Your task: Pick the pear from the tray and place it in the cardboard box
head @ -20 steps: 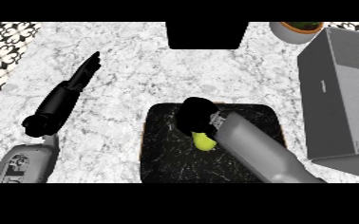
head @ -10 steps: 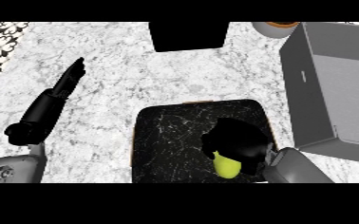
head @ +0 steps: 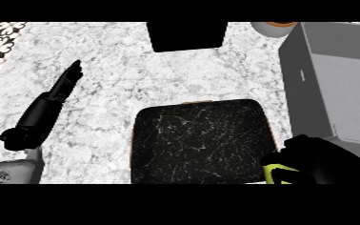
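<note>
Where the view meets its lower right corner, the right hand (head: 313, 159) is curled round the pear (head: 279, 172), and only a thin yellow-green sliver of the fruit shows beneath the black fingers (head: 277, 158). Hand and pear sit just off the right edge of the tray (head: 200, 143), over the strip of desk (head: 141, 71) between the tray and the cardboard box (head: 327, 81). Whether the pear is raised clear of the desk or touching it cannot be told from this steep angle, since the hand hides most of it.

The tray is a dark, rounded square with pale scratch-like veining and a thin orange-brown rim that shows at its top and left edges. It lies on the white and grey marbled desk, low in the middle of the view.

The cardboard box appears grey here. It stands along the right side, its left wall facing the tray and its open inside seen from above. It stands near the tray but apart from it.

The left hand (head: 67, 81) rests at the left side of the view, well apart from the tray, its fingers straight and pointing up and away, with nothing in it. Its grey forearm (head: 17, 171) enters from the lower left corner.

At the top edge a black rectangular shape (head: 186, 35) cuts into the desk, and to its right, just beside the box's far corner, a round pale object with an orange-brown top (head: 275, 27) is partly cut off by the edge.
</note>
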`<action>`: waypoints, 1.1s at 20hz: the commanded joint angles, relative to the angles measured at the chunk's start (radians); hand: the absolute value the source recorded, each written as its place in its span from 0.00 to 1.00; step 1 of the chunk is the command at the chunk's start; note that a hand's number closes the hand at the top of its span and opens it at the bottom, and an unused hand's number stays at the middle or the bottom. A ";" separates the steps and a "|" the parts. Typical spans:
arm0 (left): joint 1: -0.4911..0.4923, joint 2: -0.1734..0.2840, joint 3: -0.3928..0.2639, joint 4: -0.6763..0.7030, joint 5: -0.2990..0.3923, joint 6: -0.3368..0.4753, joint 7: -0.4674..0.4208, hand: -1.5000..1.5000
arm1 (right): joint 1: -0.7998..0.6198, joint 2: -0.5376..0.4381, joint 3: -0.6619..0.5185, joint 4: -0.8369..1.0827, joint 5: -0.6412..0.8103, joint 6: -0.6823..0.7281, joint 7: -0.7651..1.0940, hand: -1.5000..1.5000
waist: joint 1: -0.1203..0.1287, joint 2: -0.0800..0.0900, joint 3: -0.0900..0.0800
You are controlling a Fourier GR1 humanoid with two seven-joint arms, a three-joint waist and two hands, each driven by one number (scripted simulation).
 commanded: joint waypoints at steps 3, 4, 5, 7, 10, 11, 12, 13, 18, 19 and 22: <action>-0.034 -0.005 -0.001 0.031 -0.003 -0.003 -0.007 0.50 | 0.151 -0.015 -0.319 -0.104 -0.312 0.038 0.113 1.00 | 0.013 0.011 -0.002; -0.012 0.003 -0.006 -0.012 0.003 -0.016 0.005 0.50 | 0.162 -0.003 -0.358 -0.101 -0.370 0.059 0.147 1.00 | 0.033 0.009 -0.001; -0.008 -0.018 -0.020 -0.020 -0.011 0.005 0.024 0.50 | 0.210 0.009 -0.405 -0.088 -0.389 0.030 0.139 1.00 | 0.028 0.008 0.000; -0.051 -0.022 -0.030 0.034 -0.014 -0.011 -0.007 0.50 | 0.131 -0.037 -0.529 -0.075 -0.494 0.106 0.223 1.00 | 0.052 0.016 -0.002; -0.019 -0.022 -0.044 -0.022 -0.003 -0.033 0.004 0.50 | 0.061 -0.091 -0.666 0.056 -0.603 0.169 0.263 1.00 | 0.086 0.016 -0.001; -0.115 -0.025 -0.038 0.053 -0.010 -0.031 0.018 0.50 | 0.056 -0.067 -0.649 0.109 -0.583 0.158 0.231 1.00 | 0.082 0.020 -0.001; -0.108 -0.008 -0.020 0.045 0.010 -0.052 0.019 0.50 | -0.046 -0.093 -0.649 0.104 -0.635 0.198 0.342 1.00 | 0.097 0.020 -0.002; -0.073 -0.062 -0.074 -0.002 -0.039 -0.001 0.020 0.50 | -0.042 -0.103 -0.679 0.170 -0.629 0.200 0.309 1.00 | 0.098 0.019 -0.001; -0.107 -0.038 -0.042 0.022 -0.016 -0.039 0.026 0.50 | -0.178 -0.161 -0.620 0.460 -0.420 0.152 0.152 1.00 | 0.110 0.023 0.000; -0.076 -0.040 -0.048 0.047 -0.036 -0.032 -0.017 0.50 | -0.228 -0.225 -0.616 0.501 -0.438 0.215 0.187 1.00 | 0.116 0.024 -0.001; -0.134 -0.057 -0.066 0.023 -0.031 -0.032 0.051 0.50 | -0.277 -0.268 -0.525 0.595 -0.344 0.248 0.194 1.00 | 0.126 0.027 -0.001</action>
